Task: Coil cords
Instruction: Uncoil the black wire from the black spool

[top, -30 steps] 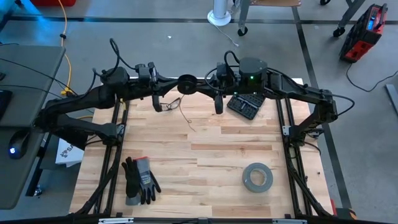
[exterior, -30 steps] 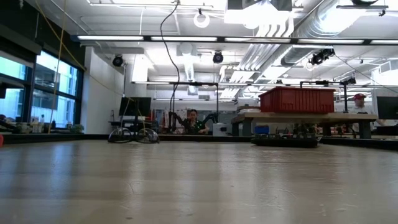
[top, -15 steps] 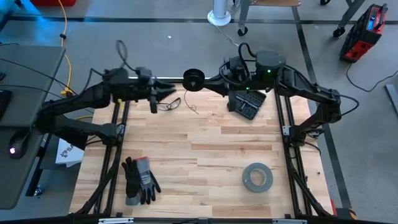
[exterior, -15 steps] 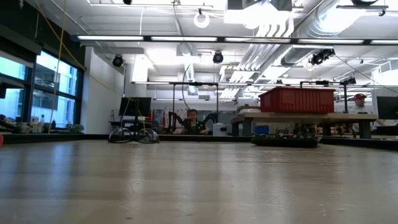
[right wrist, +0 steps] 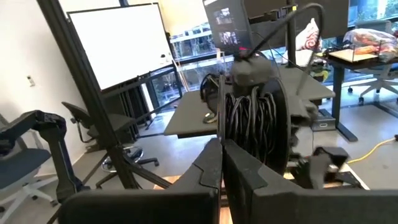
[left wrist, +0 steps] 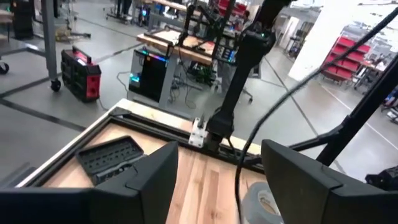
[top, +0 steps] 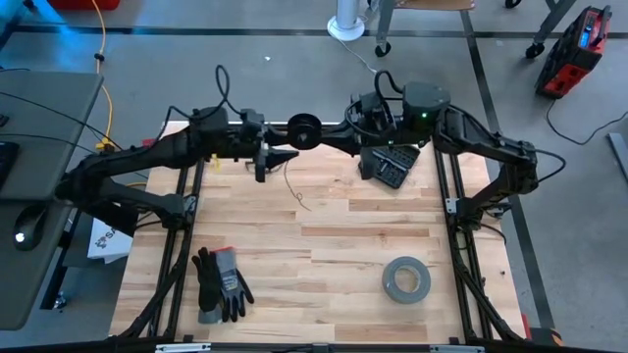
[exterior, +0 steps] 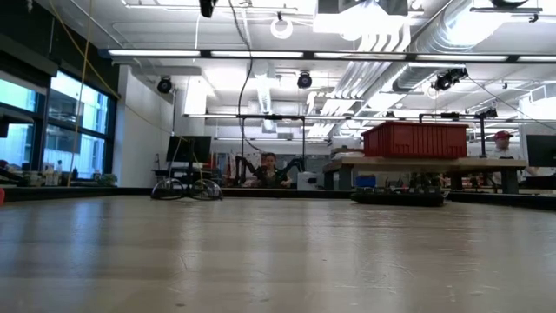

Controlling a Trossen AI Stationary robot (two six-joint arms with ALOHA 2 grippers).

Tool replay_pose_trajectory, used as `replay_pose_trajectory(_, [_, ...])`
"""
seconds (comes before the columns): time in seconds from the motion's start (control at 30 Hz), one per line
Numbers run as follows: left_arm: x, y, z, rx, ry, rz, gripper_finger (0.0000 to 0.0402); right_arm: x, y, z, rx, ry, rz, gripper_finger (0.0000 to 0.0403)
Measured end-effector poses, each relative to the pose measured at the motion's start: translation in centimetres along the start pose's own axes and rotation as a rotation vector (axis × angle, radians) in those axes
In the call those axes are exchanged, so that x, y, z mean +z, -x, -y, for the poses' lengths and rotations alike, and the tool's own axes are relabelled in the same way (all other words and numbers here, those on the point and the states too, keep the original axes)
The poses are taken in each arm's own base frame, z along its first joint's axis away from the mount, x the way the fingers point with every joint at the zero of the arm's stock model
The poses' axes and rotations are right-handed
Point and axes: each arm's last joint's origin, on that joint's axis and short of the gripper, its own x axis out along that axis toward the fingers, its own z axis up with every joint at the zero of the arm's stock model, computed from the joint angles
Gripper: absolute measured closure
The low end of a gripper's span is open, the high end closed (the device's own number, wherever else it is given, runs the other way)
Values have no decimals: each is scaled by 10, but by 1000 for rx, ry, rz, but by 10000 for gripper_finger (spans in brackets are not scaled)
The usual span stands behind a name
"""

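Observation:
The small round black spool (top: 304,127) hangs above the table's far edge, with dark cord wound on it (right wrist: 252,124). My right gripper (top: 327,134) comes at it from the right and is shut on it. A loose length of the thin cord (top: 292,184) trails from near the spool down to the wooden table (top: 324,245). My left gripper (top: 282,157) is open just left of and nearer than the spool. In the left wrist view a thin dark cord (left wrist: 239,183) runs through the wide gap between its fingers; whether it touches them I cannot tell. My right gripper pinches the rim of one spool flange (right wrist: 220,127) between its two fingers, which lie close together. The fingers come level from the table's right. The spool is lifted clear of the table, its round face toward the near side, with loose cord hanging from it.
A grey tape roll (top: 405,279) lies near the right front, black gloves (top: 221,282) near the left front, and a black tool case (top: 390,165) at the far right under my right arm. A yellow cable (top: 103,59) runs on the floor beyond the left side.
My left gripper has opened and gone toward the table's right edge, close to the spool. The small cord loop is still there, near the cord's end; the cord now trails in one loose strand. My right gripper has drawn the spool slightly toward the far right.

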Motion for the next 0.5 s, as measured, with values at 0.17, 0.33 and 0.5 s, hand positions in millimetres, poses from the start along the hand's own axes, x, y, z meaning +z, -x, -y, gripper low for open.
replay_pose_trajectory(0.17, [-4, -10, -2, -26, 2, -18, 174, 0, 0, -1, 4, 2, -2, 403])
replay_pose_trajectory(0.33, [0, -7, 3, -77, -14, 9, 182, 0, 0, -1, 3, 3, -3, 403])
replay_pose_trajectory(0.5, [1, -1, 4, -81, -13, -2, 222, 0, 0, -1, 3, 4, -3, 403])
